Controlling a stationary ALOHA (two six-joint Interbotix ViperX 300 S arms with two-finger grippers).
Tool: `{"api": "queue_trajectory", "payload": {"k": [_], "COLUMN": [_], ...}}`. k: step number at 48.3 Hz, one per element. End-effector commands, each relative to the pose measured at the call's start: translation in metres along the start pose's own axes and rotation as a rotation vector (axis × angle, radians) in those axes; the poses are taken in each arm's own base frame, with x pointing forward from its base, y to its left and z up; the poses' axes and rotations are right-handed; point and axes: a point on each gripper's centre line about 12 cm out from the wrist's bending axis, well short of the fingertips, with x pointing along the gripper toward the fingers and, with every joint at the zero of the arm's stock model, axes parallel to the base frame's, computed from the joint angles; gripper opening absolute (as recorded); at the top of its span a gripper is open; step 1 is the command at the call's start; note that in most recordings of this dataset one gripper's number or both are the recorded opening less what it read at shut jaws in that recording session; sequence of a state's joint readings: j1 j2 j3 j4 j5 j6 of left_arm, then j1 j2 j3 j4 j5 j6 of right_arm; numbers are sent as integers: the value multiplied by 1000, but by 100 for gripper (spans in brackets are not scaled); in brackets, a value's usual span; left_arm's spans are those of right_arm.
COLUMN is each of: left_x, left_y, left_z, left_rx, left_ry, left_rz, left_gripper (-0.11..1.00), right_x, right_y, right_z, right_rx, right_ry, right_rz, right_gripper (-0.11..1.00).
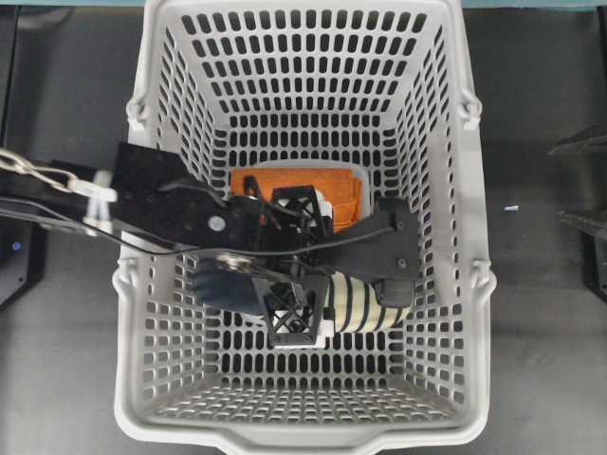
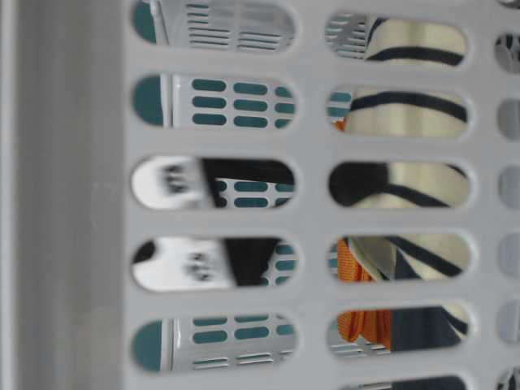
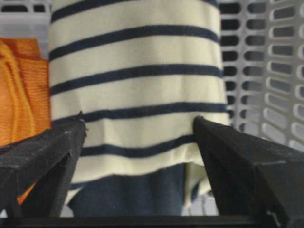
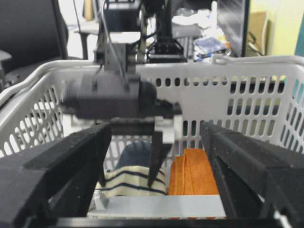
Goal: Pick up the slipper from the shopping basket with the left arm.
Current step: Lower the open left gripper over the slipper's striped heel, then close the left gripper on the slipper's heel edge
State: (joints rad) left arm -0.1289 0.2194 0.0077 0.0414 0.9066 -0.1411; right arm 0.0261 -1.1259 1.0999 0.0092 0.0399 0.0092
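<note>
The slipper (image 1: 365, 305), cream with navy stripes and a navy part (image 1: 228, 284), lies on the floor of the grey shopping basket (image 1: 303, 441). The left arm reaches in from the left. Its left gripper (image 1: 297, 263) is open, one lattice finger (image 1: 302, 204) on each side of the slipper's middle. In the left wrist view the left gripper (image 3: 138, 118) stands wide over the slipper (image 3: 137, 85), nothing clamped; I cannot tell whether the tips touch it. The right gripper (image 4: 156, 124) is open and empty at the basket's right side, facing the slipper (image 4: 133, 183).
A folded orange cloth (image 1: 337, 182) lies just beyond the slipper, close to the far finger, and shows as orange cloth (image 4: 192, 173) and orange cloth (image 3: 23, 90) in the wrist views. Slotted basket walls (image 4: 266, 95) enclose everything. Striped slipper fabric (image 2: 414, 114) shows through the slots at table level.
</note>
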Motion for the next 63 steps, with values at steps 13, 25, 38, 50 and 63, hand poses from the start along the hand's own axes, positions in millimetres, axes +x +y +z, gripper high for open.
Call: {"api": "queue_trajectory", "payload": {"k": [13, 25, 38, 50, 63], "left_x": [29, 31, -18, -84, -149], "left_y": [1, 2, 8, 6, 4], "left_z": [-19, -26, -5, 31, 60], "left_rx": [6, 5, 1, 33, 31], "left_ry": [74, 87, 49, -12, -25], "left_rz": [10, 11, 17, 14, 14], "left_gripper": [90, 68, 7, 6, 6], "right_x": [1, 1, 1, 1, 1], "right_y": [1, 1, 1, 1, 1], "right_z": [2, 0, -2, -2, -1], "right_rx": [2, 2, 2, 2, 2], "right_ry": [-20, -29, -24, -24, -32], "right_rz": [6, 6, 6, 6, 6], "right_gripper": [73, 73, 73, 73, 73]}}
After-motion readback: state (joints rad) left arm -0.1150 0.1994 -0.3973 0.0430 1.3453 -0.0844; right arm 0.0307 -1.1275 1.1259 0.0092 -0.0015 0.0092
